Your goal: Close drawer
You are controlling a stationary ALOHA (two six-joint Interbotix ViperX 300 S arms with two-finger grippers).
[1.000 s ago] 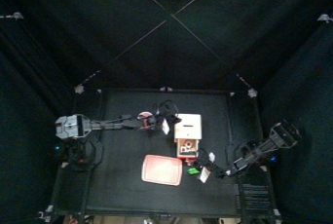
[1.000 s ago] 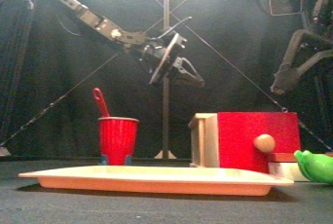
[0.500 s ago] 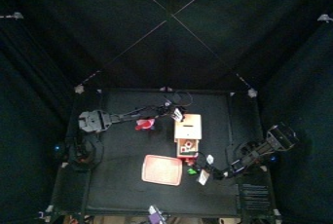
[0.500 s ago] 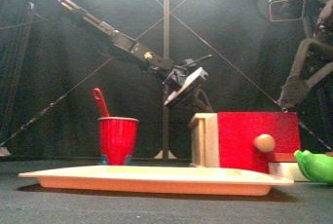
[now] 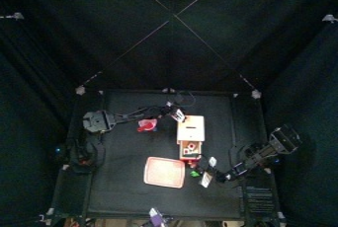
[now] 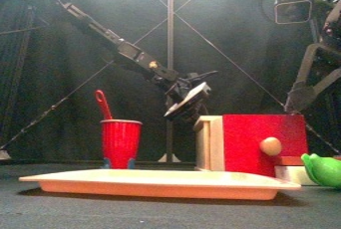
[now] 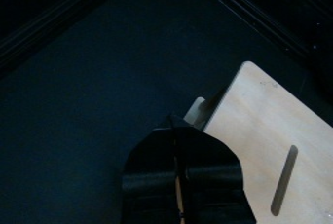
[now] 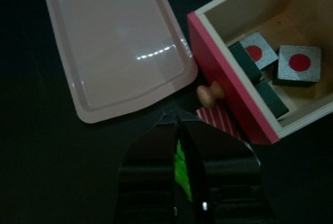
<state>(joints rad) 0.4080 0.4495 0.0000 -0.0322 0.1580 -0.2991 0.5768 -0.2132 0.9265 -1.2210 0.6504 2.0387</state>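
The cream-white box (image 5: 193, 127) stands mid-table. Its drawer (image 5: 193, 149) is pulled out toward the front, its red face and round knob (image 6: 270, 145) showing in the front view. The right wrist view shows the open drawer (image 8: 260, 33) with red-and-white blocks inside. My left gripper (image 6: 186, 96) is shut and empty, hanging above the box's back left edge; the left wrist view shows the gripper (image 7: 173, 126) just beside the box top (image 7: 279, 140). My right gripper (image 8: 178, 121) is shut on a green thing (image 8: 178, 160) just in front of the knob (image 8: 208, 93).
A salmon-pink tray (image 5: 166, 170) lies front left of the drawer and fills the foreground in the front view (image 6: 160, 181). A red cup (image 6: 120, 141) holding a red stick stands left of the box. The green thing (image 6: 321, 168) shows low at the right.
My left gripper has swung right and down toward the box's back edge. The right arm has shifted slightly. The drawer has not moved.
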